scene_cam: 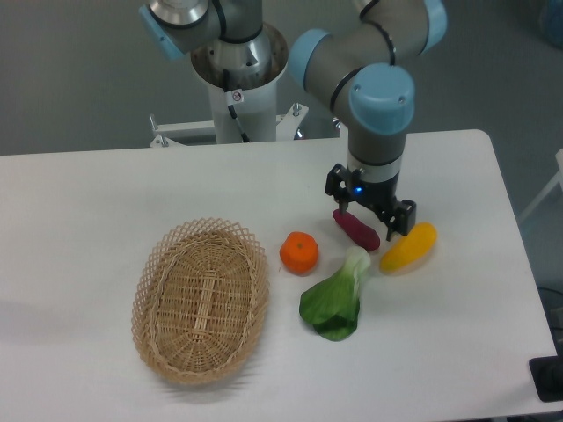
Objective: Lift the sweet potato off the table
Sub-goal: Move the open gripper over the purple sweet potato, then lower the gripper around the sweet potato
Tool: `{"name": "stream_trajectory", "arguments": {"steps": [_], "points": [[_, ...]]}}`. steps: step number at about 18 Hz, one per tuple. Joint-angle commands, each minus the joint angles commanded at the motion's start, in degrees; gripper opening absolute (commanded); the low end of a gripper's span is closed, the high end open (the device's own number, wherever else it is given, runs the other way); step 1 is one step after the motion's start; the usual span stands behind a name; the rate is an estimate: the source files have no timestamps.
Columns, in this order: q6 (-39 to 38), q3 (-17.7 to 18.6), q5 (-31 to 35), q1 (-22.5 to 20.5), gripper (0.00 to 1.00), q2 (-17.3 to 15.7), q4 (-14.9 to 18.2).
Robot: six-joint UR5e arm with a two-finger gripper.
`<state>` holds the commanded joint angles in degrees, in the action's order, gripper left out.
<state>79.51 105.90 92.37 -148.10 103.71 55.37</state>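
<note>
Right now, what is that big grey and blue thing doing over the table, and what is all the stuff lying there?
That is a robot arm. It bends at its blue joints like your elbow does. At its end is a gripper with two black fingers, a bit like tongs. The one picture comes from a camera that looks down at the table from the front.

On the table lie a woven basket, a round orange, a leafy green vegetable, a yellow vegetable and a purple sweet potato.

The gripper is well above the sweet potato. The fingers look open. I cannot tell if they touch it, and it still seems to lie on the table, not lifted.
</note>
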Motion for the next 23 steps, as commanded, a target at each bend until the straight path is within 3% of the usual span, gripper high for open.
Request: {"name": "stream_trajectory", "arguments": {"steps": [2, 5, 7, 8, 10, 13, 18, 23], "points": [[6.59, 0.53, 2.19, 0.09, 1.0, 0.26, -0.09], [2.68, 1.41, 2.47, 0.09, 1.0, 0.61, -1.4], [6.33, 2.46, 2.9, 0.18, 1.0, 0.79, -1.49], [11.14, 2.55, 4.12, 0.18, 1.0, 0.79, -1.5], [28.77, 4.65, 11.32, 0.35, 0.99, 0.36, -1.49], [37.8, 4.58, 11.87, 0.44, 0.98, 1.05, -1.5], [39.49, 5.01, 12.05, 1.85, 0.99, 4.04, -2.37], [40.19, 7.83, 11.78, 1.85, 0.97, 5.71, -9.4]]}}
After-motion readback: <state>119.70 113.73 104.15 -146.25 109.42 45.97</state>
